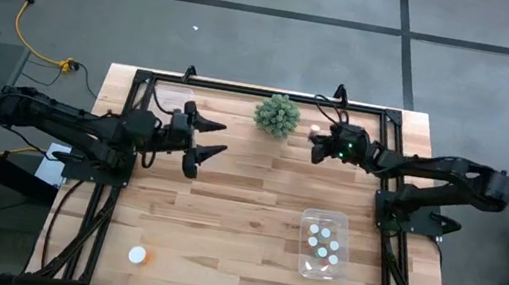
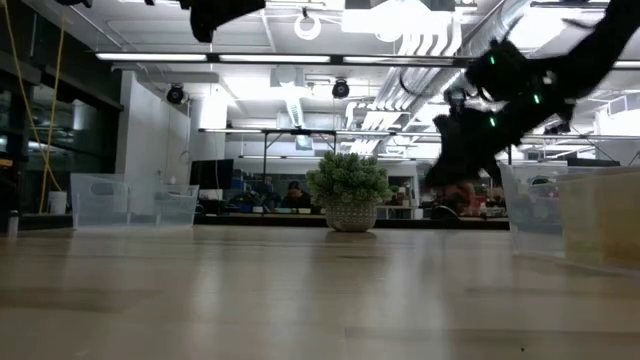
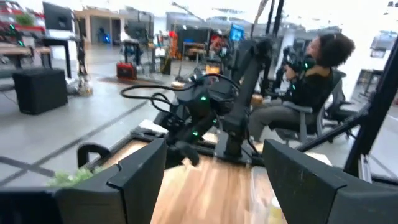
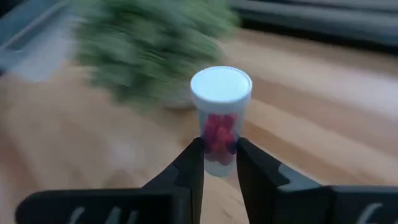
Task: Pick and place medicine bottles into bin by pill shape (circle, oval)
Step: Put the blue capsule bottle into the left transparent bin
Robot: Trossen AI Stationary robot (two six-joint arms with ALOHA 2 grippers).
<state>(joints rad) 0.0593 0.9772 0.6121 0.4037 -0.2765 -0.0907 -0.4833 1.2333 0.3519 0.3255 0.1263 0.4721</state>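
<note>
Wooden planks make up the desk point(image 1: 224, 209). Near its front left corner stands one small bottle point(image 1: 137, 256) with a white cap. Farther back, the left claw point(image 1: 211, 142) hangs spread wide and empty. A spiky green plant ball point(image 1: 277, 115) sits at the back. Beside it, the right claw point(image 4: 219, 163) pinches a clear bottle of red pills point(image 4: 219, 112). Six white-capped bottles point(image 1: 324, 245) stand in a clear plastic bin point(image 1: 301, 266).

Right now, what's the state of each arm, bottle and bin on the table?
Left gripper: open, empty, raised.
Right gripper: shut on held bottle, white cap on, red pills inside.
Clear bin: open-topped, holds several capped bottles.
Lone bottle: on the table, near the front left.
Plant ball: upright, untouched.
</note>
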